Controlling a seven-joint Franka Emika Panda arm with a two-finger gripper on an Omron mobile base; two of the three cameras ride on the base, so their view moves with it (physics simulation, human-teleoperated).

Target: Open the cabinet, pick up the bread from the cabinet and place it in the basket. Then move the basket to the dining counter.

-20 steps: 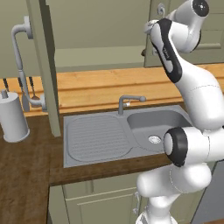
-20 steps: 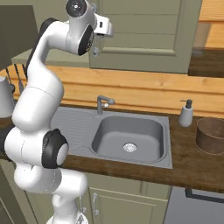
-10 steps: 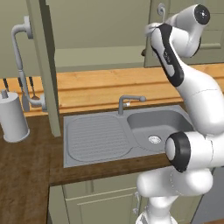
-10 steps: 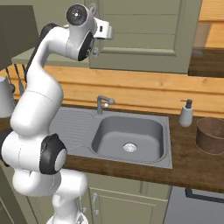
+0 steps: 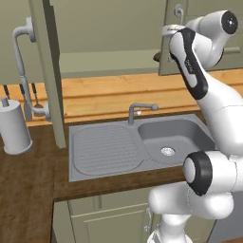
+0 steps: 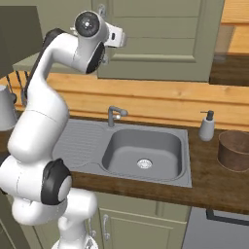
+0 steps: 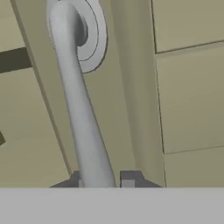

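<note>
The sage-green cabinet (image 6: 155, 44) hangs above the worktop. Its left door (image 5: 51, 71) stands swung open and its right door (image 5: 204, 33) is slightly ajar. My gripper (image 7: 103, 177) is raised to the right door and shut on its curved grey handle (image 7: 74, 87); the bar runs between the two dark fingertips (image 7: 130, 178). From the left base view the hand (image 5: 173, 29) sits just below the handle's upper mount (image 5: 178, 9). A dark rounded shape (image 5: 156, 56) shows on the cabinet shelf; I cannot tell whether it is the bread. The brown basket (image 6: 235, 150) stands on the worktop at the right. The dining counter is out of view.
A grey sink (image 6: 141, 153) with a faucet (image 6: 114, 115) lies below the arm. A soap dispenser (image 6: 207, 125) stands left of the basket. A white canister (image 5: 14, 126) and hanging utensils (image 5: 26, 102) are at the far left, behind the open door's handle (image 5: 21, 61).
The jaws have closed from wide open onto the right door's handle. The arm has drawn back slightly; the door has begun to swing open.
</note>
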